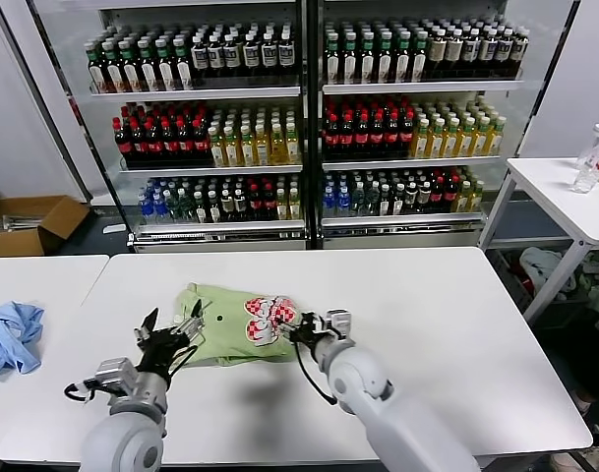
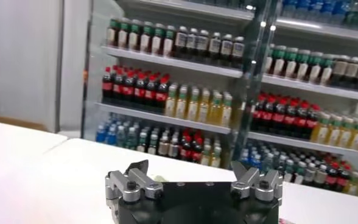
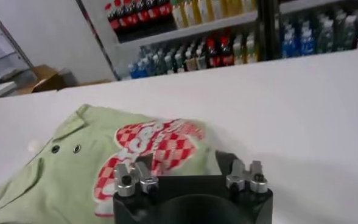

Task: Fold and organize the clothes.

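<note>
Green polo shirt (image 1: 235,324) on white table (image 1: 456,324), buttons clear only in right wrist view, left claw (image 1: 169,329) spread, right claw (image 1: 314,324) spread

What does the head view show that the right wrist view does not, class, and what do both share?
Only the head view shows the left gripper, open at the shirt's left edge, a blue cloth on the neighbouring table and a side table with bottles. Only the right wrist view shows two collar buttons clearly. Both share the green shirt, its red-and-white print, the right gripper, the white table and the drinks cooler.
</note>
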Controlling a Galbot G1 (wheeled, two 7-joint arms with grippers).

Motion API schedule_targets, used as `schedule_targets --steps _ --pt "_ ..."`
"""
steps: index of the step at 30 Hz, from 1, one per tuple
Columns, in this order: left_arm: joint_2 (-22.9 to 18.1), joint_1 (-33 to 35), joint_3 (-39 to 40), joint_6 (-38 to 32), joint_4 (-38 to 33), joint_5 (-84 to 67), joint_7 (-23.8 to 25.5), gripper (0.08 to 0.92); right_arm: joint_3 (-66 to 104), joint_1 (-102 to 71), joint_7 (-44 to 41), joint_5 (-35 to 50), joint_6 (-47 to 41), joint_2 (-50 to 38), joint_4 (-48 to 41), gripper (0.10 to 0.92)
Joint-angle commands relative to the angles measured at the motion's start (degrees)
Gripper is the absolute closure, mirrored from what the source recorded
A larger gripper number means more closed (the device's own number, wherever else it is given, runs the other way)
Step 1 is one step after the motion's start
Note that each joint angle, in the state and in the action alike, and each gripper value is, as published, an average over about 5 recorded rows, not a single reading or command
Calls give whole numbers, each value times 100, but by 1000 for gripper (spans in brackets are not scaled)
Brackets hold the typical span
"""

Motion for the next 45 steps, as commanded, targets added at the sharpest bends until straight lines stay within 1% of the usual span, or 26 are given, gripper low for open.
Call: schedule_targets --steps 1,5,8,13,18,21,24,26,28,36,41,45 --pt "85 412 -416 -77 -250 48 -19 177 -462 532 260 426 -73 265 -589 388" --pt "60 417 -363 -76 -247 54 -22 177 -273 434 176 368 -65 -119 -370 509" --pt "24 422 -313 -77 -237 59 -22 177 12 338 -8 155 -26 -530 -142 596" --pt "-29 410 -214 -78 -220 89 -17 177 585 132 -528 -343 106 -1518 198 735" --pt "-71 389 -103 -80 -183 149 -9 177 1114 -39 -1016 -723 308 -2327 257 877" --pt "-106 382 -25 -84 -155 229 2 177 1242 -154 -1266 -1129 397 -2518 328 913" --pt "-147 365 41 -99 -123 354 22 177 1228 -370 -1265 -1606 807 -2432 566 913" --pt "-159 368 66 -120 -125 414 51 177 1255 -583 -1043 -1884 1185 -2300 784 898" --pt "-153 390 76 -144 -158 436 88 177 1345 -839 -856 -2088 1398 -2187 1023 858" --pt "-115 571 112 -258 -433 555 289 177 2065 -2051 -735 -2901 1944 -2094 2019 622" --pt "-116 738 133 -350 -604 643 451 177 2652 -2833 -526 -3026 2211 -1969 2694 492" --pt "-93 840 122 -411 -726 655 579 177 3005 -3350 -482 -3093 2256 -1871 3001 380"
